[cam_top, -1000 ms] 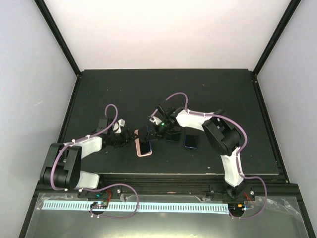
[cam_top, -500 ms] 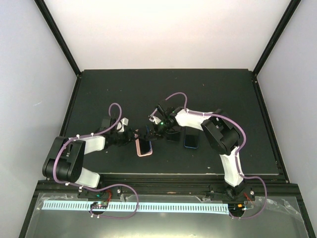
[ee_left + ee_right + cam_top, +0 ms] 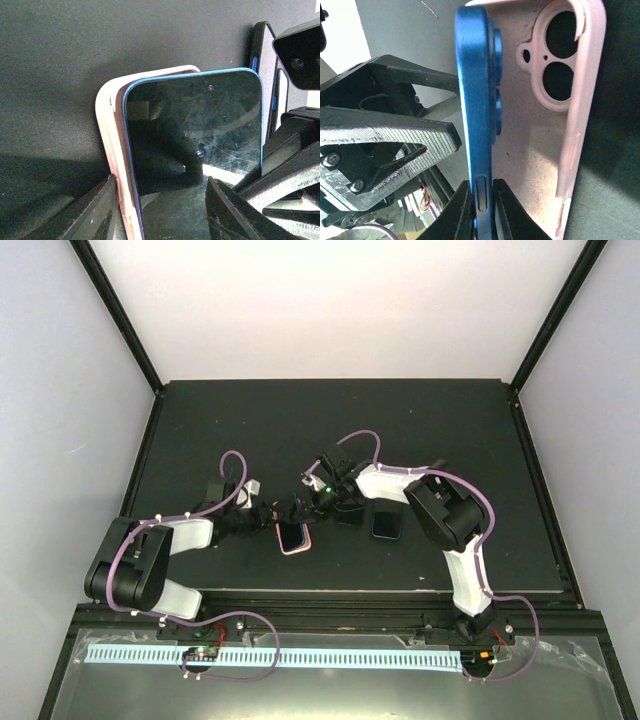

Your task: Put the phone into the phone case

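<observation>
Pinching the phone (image 3: 475, 125) edge-on, right claw (image 3: 482, 192) holds it tilted in the phone case (image 3: 570, 125); left claw (image 3: 161, 192) grip unclear.

Blue phone (image 3: 190, 140) tilted w/in pink case (image 3: 106, 125)

Gloss against matt, as I'm seeing it from here.
The phone (image 3: 195, 145) screen is shining like scratched glass, its blue frame looking smooth and satin; the phone case (image 3: 106, 125) at its 9 o'clock is showing matt, rubbery pink with a grainy lining; the table (image 3: 75, 45) is reading dull black.
</observation>
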You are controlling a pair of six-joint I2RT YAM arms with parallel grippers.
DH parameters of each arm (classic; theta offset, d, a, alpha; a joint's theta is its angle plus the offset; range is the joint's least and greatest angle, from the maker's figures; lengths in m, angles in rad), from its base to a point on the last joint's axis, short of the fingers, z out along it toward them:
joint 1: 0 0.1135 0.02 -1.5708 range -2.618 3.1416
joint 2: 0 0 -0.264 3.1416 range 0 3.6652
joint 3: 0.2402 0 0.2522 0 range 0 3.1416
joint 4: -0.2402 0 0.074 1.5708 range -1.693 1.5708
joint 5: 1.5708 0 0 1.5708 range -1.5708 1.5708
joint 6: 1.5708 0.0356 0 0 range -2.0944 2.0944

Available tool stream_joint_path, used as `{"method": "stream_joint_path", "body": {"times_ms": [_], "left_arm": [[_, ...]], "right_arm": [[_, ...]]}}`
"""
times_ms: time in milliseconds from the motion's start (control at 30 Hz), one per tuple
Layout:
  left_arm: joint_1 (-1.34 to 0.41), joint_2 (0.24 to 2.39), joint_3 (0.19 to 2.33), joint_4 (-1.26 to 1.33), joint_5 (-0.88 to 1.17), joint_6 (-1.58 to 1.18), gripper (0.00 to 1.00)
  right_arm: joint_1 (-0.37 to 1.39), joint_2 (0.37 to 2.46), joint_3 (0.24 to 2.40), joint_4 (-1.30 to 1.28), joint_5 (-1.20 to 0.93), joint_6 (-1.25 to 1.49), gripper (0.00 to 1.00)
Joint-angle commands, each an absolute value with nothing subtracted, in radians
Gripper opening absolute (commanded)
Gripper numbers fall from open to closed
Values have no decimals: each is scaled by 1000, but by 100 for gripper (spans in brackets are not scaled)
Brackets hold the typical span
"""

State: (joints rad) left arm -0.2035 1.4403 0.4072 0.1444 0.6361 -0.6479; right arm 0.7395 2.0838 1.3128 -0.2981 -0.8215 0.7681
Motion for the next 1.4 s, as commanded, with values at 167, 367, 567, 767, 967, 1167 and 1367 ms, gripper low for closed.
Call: {"method": "stream_joint_path", "body": {"times_ms": [167,367,567,767,967,1167,1367], "left_arm": [[-225,1435,377,118,652,-647,48],[-224,1377,377,29,591,-644,48],[-224,1329,385,-33,572,-638,48],[-224,1311,413,-70,570,-623,47],[-224,1311,423,-88,558,-614,46],[-224,1346,417,-64,561,-609,41],[-225,1398,402,6,602,-630,40]], "right_arm": [[742,2066,1315,-338,-769,685,17],[741,1959,1287,-397,-632,646,43],[739,1910,1246,-365,-586,644,62],[736,1919,1206,-300,-535,649,69],[736,1953,1160,-185,-543,675,69],[736,1995,1142,-92,-590,706,67],[742,1998,1124,-58,-569,717,66]]}}
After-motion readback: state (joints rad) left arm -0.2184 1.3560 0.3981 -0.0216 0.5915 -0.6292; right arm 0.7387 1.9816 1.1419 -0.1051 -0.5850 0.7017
